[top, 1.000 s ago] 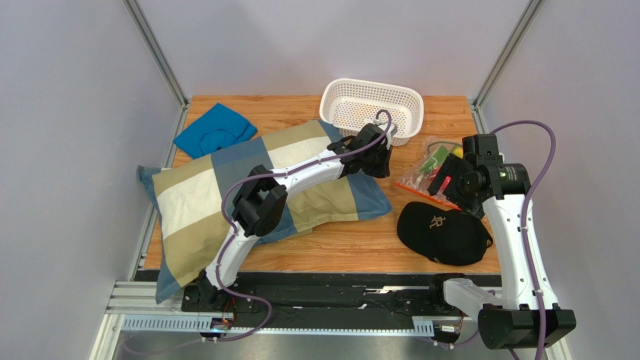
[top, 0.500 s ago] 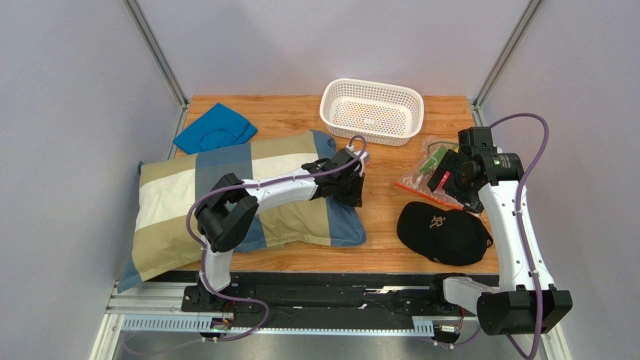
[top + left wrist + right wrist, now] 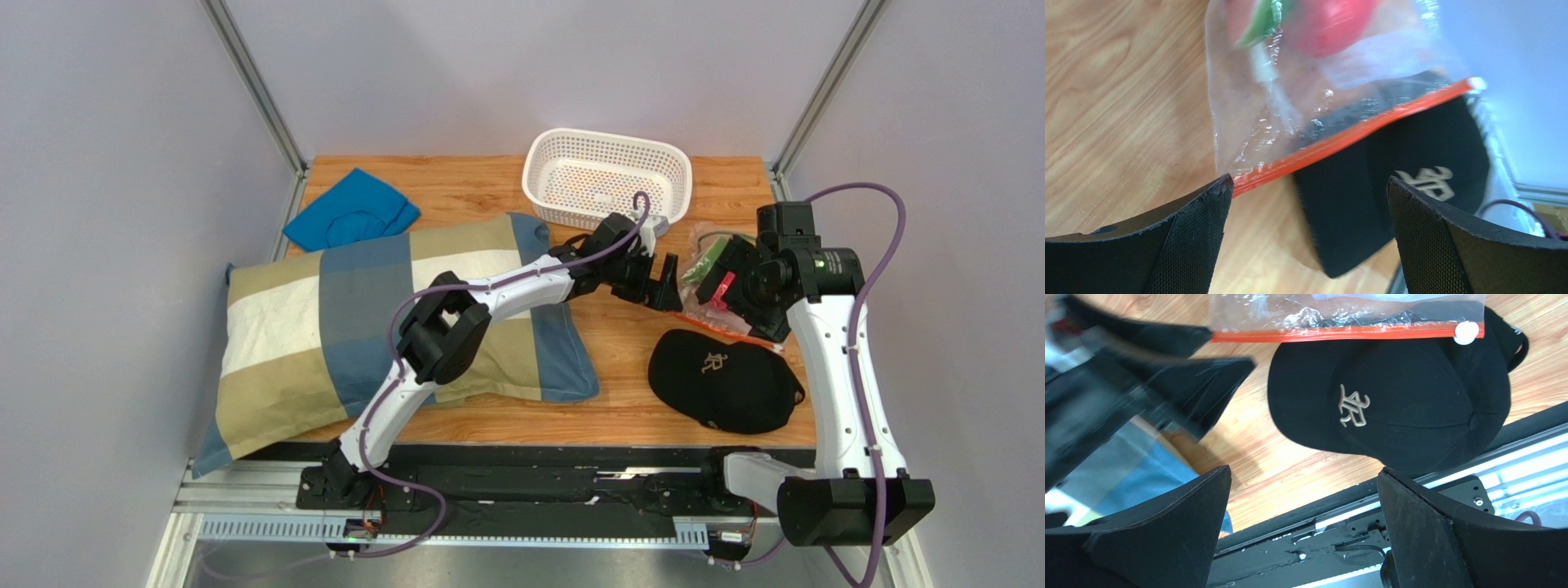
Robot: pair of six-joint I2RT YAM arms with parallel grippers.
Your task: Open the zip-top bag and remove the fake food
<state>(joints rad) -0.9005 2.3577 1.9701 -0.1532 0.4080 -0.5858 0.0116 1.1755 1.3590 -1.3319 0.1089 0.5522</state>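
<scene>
The zip-top bag point(image 3: 1290, 104) lies on the wooden table, clear and crinkly, its orange-red zip strip point(image 3: 1352, 138) shut and resting against a black cap point(image 3: 1389, 184). Inside it I see fake food: a red piece point(image 3: 1333, 21) and a green piece point(image 3: 1260, 24). My left gripper point(image 3: 1308, 184) is open and empty just short of the strip's near corner. In the top view the left gripper point(image 3: 660, 284) sits just left of the bag point(image 3: 699, 245). My right gripper point(image 3: 720, 286) hovers over the bag, hiding most of it, open and empty. The right wrist view shows the strip point(image 3: 1346, 334) beyond the right gripper point(image 3: 1303, 473).
The black cap point(image 3: 724, 380) lies in front of the bag. A white perforated basket point(image 3: 607, 178) stands at the back. A checked pillow point(image 3: 368, 325) covers the left half of the table, with a blue cloth point(image 3: 350, 211) behind it.
The left gripper dragged the pillow leftward, let go of it and opened. It then swung right to the bag. The right gripper shifted slightly over the bag.
</scene>
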